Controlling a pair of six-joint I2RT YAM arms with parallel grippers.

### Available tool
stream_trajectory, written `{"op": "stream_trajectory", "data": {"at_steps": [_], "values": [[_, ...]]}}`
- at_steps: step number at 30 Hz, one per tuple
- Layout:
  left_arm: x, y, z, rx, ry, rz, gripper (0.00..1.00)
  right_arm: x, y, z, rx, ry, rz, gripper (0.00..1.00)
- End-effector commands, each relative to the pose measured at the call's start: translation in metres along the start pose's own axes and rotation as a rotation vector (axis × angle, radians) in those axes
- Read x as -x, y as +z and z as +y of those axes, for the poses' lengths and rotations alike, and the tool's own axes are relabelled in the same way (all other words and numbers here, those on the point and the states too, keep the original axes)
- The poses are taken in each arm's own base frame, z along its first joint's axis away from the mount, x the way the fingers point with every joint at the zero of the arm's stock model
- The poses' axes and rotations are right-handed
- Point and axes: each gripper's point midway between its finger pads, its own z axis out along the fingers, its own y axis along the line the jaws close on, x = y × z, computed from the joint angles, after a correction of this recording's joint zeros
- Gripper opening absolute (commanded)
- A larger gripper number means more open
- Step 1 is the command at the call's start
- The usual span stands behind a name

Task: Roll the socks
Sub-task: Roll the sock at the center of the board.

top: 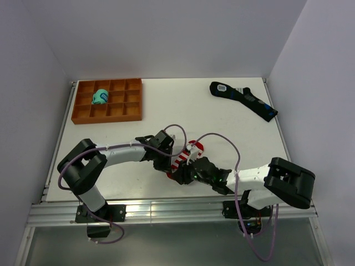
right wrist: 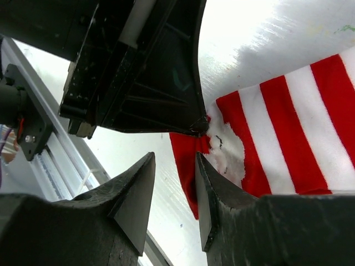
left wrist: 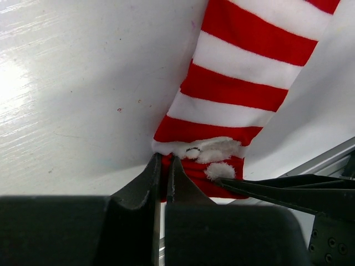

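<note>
Socks (top: 183, 159) striped red and white lie on the white table (top: 166, 105) near its near edge, about midway between left and right, caught between the two wrists. From the top view the striped fabric runs at a slant, its red toe end pointing far and to the right, its cuff end lower and nearer.

The left gripper (left wrist: 165, 160) reaches in from the left. Its fingers (left wrist: 145, 180) are pressed together, pinching the edge of the red cuff just beside the cuff's fuzzy white marks.

The right gripper (right wrist: 175, 156) comes in from the right, close against the same cuff end. Its fingers (right wrist: 138, 183) stand apart with a clear gap, and the red cuff edge shows in that gap without being squeezed. In the right wrist view the tip of the left gripper meets the cuff just beyond.

At the far left an orange tray (top: 106, 118) of small compartments holds a teal sock bundle (top: 100, 97) in one cell of its second row. At the far right a long black sock (top: 244, 98) with blue patches lies flat, well apart from the arms.
</note>
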Motion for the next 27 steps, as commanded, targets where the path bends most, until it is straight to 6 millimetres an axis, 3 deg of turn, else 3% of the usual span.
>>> {"op": "stream_trajectory", "data": {"at_steps": [1,27], "values": [[-0.011,0.013,0.021,0.07,0.01,0.052,0.0,-0.003,0.0,-0.005,-0.029,-0.042,-0.013,0.43],[-0.002,0.012,0.022,-0.023,-0.132,0.115,0.0,-0.049,0.001,-0.037,-0.289,-0.177,0.067,0.4]]}}
